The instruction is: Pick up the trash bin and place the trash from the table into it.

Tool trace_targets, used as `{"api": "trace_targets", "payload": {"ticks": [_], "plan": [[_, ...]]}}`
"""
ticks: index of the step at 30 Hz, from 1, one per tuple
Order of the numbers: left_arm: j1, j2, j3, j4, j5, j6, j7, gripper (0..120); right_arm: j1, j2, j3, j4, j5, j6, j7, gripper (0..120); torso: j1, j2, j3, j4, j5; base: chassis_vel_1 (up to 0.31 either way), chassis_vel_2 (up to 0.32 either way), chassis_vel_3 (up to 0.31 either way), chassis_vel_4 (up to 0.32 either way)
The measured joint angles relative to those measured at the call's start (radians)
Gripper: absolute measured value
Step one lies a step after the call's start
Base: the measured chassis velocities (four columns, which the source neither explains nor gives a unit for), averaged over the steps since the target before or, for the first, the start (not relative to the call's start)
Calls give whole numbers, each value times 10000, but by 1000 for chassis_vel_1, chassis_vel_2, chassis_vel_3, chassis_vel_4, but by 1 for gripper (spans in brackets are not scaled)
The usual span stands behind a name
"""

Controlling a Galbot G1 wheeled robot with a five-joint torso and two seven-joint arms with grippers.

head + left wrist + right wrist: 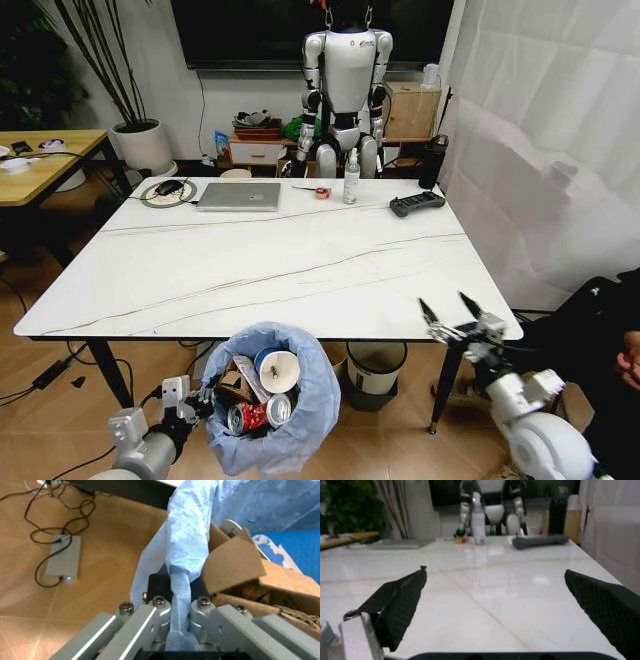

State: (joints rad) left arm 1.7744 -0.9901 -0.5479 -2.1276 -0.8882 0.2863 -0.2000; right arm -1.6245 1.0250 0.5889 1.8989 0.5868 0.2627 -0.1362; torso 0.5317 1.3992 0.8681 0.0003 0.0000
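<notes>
While the table [270, 260] spans the room, laptop [238, 196] rests far-side.

The table [270, 270] carries a laptop [239, 196], spray bottle [351, 178] and controller [416, 204] (all along its far edge).

We count one bin [270, 410] with a blue bag, and in it one red can [243, 418], one blue cup [277, 371] and some cardboard [240, 560]. On the desk [280, 270] we count one laptop [239, 196], one controller [416, 204] and one bottle [351, 178]. We see two grippers, the left gripper [192, 402] and the right gripper [452, 317]. Under the desk stands one white bin [375, 372].
</notes>
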Motion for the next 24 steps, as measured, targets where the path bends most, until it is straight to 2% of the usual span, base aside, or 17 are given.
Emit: {"api": "trace_targets", "payload": {"ticks": [5,9,24], "plan": [[-206,235,214,298,-130,-10,142,0,-1095,798,644,-273,-383,413,-373,100,-1,0,0,-3,1,0,0,0,0],[-279,316,397,398,-174,-38,293,0,-1551,1115,849,-286,-492,664,-494,100,-1,0,0,-3,0,0,0,0,0],[-283,335,738,636,300,-362,431,0,-1676,1269,918,-542,-547,1092,-731,100,-1,0,1,0,0,0,0,0,0]]}}
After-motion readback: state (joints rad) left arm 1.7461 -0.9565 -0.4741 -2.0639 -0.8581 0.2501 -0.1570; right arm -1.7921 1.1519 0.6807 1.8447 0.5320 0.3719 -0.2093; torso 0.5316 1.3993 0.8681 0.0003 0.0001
